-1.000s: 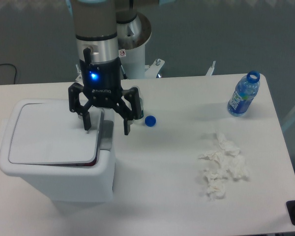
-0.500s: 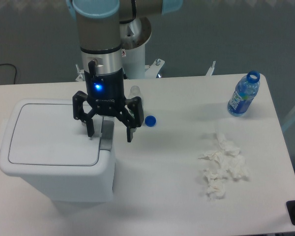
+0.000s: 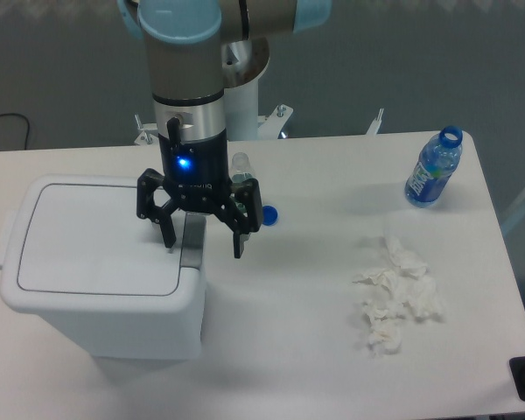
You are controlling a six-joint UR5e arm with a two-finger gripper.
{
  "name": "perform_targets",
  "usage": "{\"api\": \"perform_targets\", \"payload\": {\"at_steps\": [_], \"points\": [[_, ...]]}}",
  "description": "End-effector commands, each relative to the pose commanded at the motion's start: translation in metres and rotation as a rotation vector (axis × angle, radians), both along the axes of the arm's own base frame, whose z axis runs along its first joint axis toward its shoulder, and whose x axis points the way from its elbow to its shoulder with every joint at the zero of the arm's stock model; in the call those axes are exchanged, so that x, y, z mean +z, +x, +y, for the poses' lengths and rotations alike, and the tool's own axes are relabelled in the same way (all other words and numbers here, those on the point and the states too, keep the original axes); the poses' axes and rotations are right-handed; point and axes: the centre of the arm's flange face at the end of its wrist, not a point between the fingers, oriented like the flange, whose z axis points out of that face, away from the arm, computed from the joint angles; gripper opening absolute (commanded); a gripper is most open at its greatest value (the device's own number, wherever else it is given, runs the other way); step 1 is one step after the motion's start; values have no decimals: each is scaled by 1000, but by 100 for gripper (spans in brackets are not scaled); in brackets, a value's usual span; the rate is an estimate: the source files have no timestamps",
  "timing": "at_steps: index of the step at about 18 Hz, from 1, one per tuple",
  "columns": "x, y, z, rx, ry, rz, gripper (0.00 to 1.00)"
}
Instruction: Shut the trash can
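The trash can (image 3: 101, 297) is a big boxy white bin at the left of the table. Its flat white lid (image 3: 92, 236) lies down flush on the body, with the grey push latch (image 3: 191, 245) at its right edge. My gripper (image 3: 203, 248) is open and empty, pointing down at a slant. Its fingers straddle the latch: the left fingertip (image 3: 167, 242) is over the lid's right edge and the right fingertip (image 3: 238, 250) hangs just past the bin's right side.
A blue bottle cap (image 3: 267, 214) lies right of the gripper, with a small clear bottle (image 3: 240, 164) partly hidden behind the wrist. A capped blue water bottle (image 3: 432, 170) stands at the back right. Crumpled white tissues (image 3: 395, 296) lie at the right front.
The lid has gone from slightly raised at its front edge to lying flat. My gripper has moved a little right and down, staying open.
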Motion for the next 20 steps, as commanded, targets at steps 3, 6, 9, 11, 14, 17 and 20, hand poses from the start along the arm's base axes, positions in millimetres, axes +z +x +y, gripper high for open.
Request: {"api": "perform_targets", "payload": {"at_steps": [3, 6, 9, 11, 14, 17, 20], "points": [[20, 6, -6, 4, 27, 19, 100], [25, 1, -14, 17, 29, 29, 100], [23, -37, -36, 58, 13, 46, 100], [22, -59, -50, 47, -11, 73, 100], [13, -102, -77, 15, -63, 117, 100], [3, -139, -102, -104, -146, 189, 100], [-10, -177, -127, -246, -249, 263, 100]]}}
